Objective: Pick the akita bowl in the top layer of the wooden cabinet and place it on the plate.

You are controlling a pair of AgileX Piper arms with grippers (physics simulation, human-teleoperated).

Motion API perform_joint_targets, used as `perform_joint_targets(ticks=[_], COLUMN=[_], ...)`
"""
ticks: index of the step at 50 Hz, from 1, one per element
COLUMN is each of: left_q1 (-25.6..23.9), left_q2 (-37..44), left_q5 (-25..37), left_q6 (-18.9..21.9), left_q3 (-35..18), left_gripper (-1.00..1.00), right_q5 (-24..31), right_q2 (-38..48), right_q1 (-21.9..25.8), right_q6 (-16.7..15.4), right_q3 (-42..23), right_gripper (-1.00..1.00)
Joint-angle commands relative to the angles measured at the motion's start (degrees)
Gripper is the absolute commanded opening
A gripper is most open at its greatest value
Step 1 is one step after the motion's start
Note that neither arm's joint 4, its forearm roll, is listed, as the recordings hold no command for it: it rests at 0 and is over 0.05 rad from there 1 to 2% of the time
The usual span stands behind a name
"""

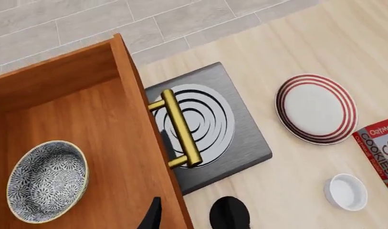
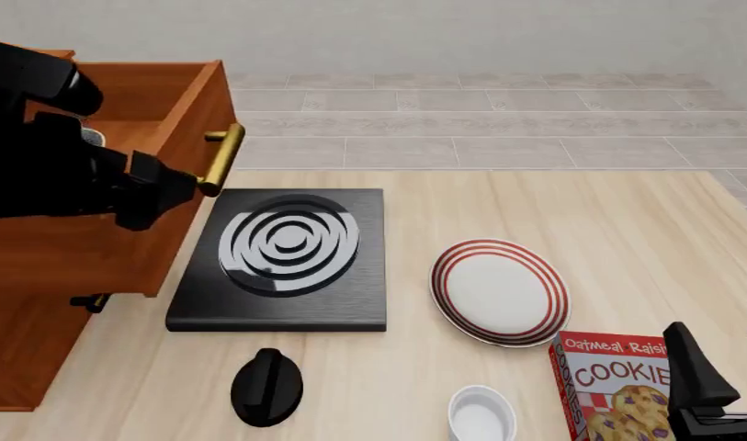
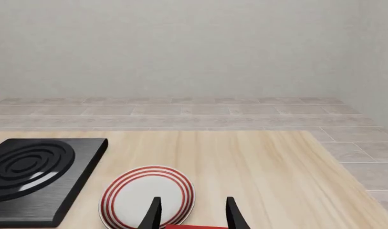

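My left end effector (image 1: 192,215) is spread, empty; akita bowl (image 1: 47,180) just beside it looks rigid, glazed, breakable, so pinch the rim.

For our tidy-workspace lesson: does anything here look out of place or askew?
Nothing is spilled or broken. The reddish-brown wooden cabinet's top drawer is pulled open, its brass bar handle overhanging the black stove slab. The patterned bowl sits upright inside.

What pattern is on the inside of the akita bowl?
The akita bowl has a dense dark blue-and-white floral print inside, with a pale rim. Shows best in the left wrist view.
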Motion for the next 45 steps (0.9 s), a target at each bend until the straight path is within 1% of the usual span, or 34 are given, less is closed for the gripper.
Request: perform_joint_targets(ticks=[1,14,17,31,36,45], left_q1=[-2.2,-2.2,-1.5,-0.7,0.4,2.4], left_q2=[0.7,0.8,1.2,1.7,1.6,1.1], left_q5=[0.2,0.9,2.0,4.4,4.8,6.4], left_q6=[0.4,0.4,0.8,2.4,2.5,4.1], left_q3=[-2.7,-4.2,-7.7,-12.1,-12.3,-13.3], left_gripper=[1.0,1.0,1.0,1.0,1.0,1.0], right_q5=[0.3,0.2,0.2,0.0,-0.1,-0.1], right_q2=[-0.3,-0.3,-0.2,0.0,0.0,0.0], right_q1=[0.0,0.1,0.1,0.2,0.3,0.3], right_q6=[0.1,0.2,0.2,0.1,0.1,0.1], right_q3=[0.0,0.0,0.0,0.0,0.0,0.0], right_gripper=[1.0,1.0,1.0,1.0,1.0,1.0])
